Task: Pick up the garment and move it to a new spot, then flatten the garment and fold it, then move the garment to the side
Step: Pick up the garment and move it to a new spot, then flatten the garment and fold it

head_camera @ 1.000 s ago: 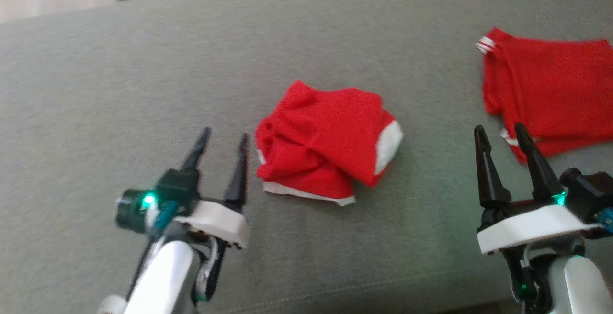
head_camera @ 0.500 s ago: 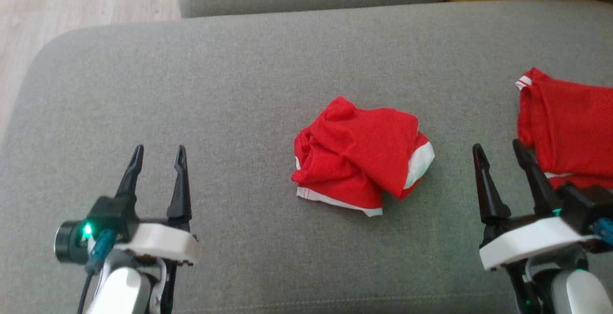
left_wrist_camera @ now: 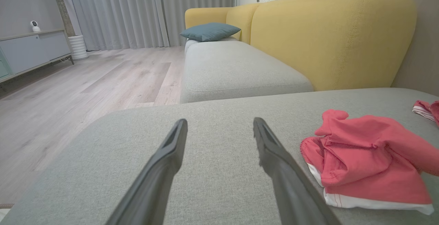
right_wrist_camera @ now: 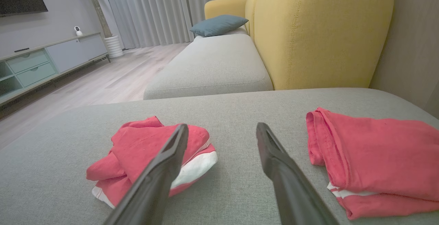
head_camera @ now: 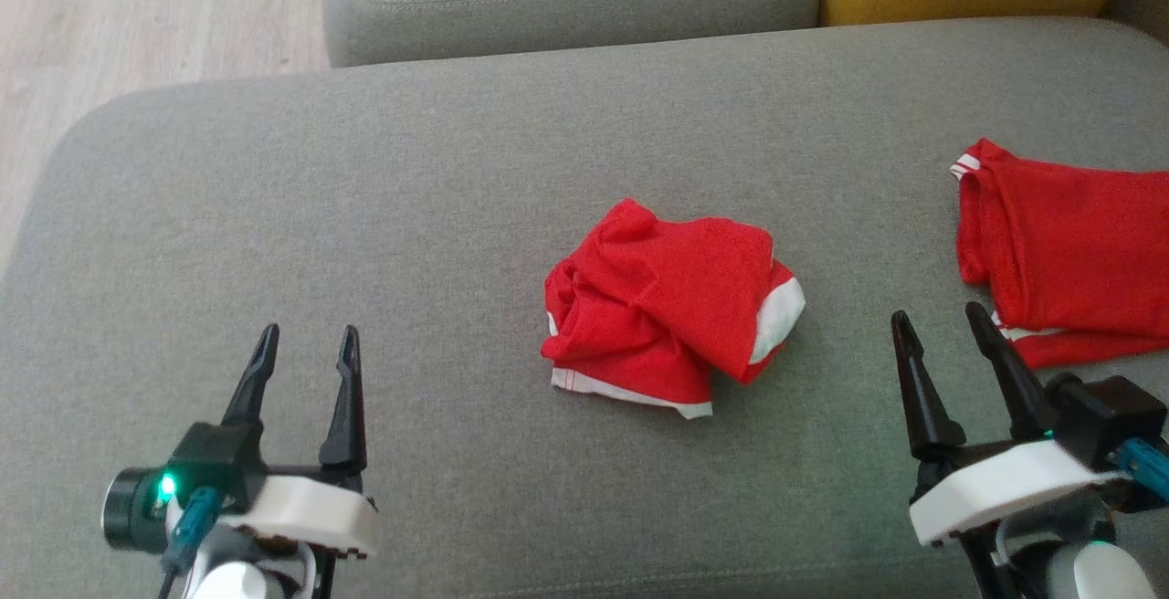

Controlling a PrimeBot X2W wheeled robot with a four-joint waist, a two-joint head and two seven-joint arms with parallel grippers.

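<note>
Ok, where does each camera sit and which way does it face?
Head view: on the head, looking down at the grey cushion and crumpled red garment; left gripper and right gripper show, open.
Left wrist view: low over the cushion, facing the yellow backrest; its own fingers show.
Right wrist view: equally low, aimed between that garment and the folded red garment; own fingers show.
Both wrist views share the crumpled garment and backrest.
</note>
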